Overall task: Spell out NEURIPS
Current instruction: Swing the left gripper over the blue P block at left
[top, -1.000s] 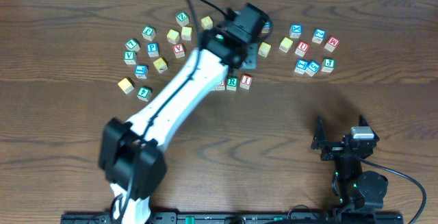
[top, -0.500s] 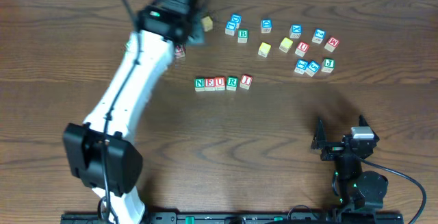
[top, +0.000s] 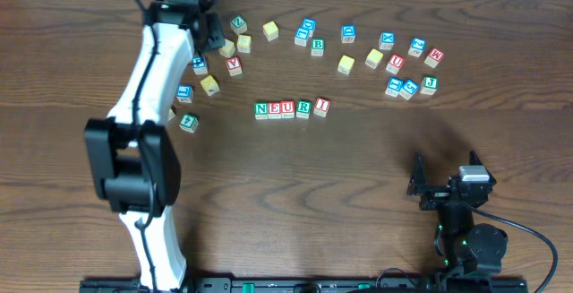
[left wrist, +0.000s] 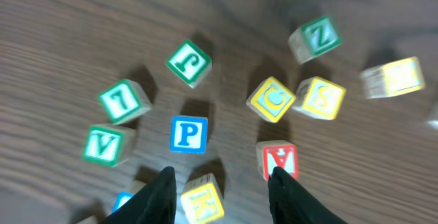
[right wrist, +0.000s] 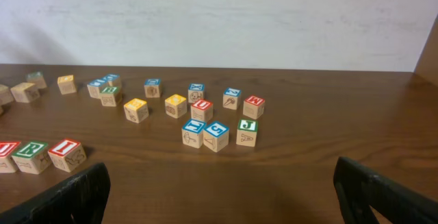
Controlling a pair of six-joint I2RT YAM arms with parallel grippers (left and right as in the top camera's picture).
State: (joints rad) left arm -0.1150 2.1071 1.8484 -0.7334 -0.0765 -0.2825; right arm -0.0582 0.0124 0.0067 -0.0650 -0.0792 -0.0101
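Five cubes stand in a row at mid-table: green N (top: 261, 108), red E (top: 275, 108), red U (top: 288, 108), green R (top: 304, 107) and red I (top: 321, 107). The blue P cube (left wrist: 188, 133) lies in the left cluster (top: 199, 64), with a yellow S cube (left wrist: 319, 97) to its right. My left gripper (top: 208, 40) hovers over that cluster, open and holding nothing (left wrist: 222, 196). A yellow K cube (left wrist: 202, 198) shows on the table between its fingers. My right gripper (top: 448, 190) rests wide open near the front right (right wrist: 222, 203).
Loose cubes surround the P: green V (left wrist: 104, 145), green L (left wrist: 123, 101), green J (left wrist: 189, 61), yellow C (left wrist: 272, 99), a red cube (left wrist: 279, 159). Another scatter lies at the back right (top: 403, 85), including green B (top: 317, 45).
My left arm has swung left, from the middle of the table, past the row, to the left cluster. The row of five now shows in full. The right arm has not moved.
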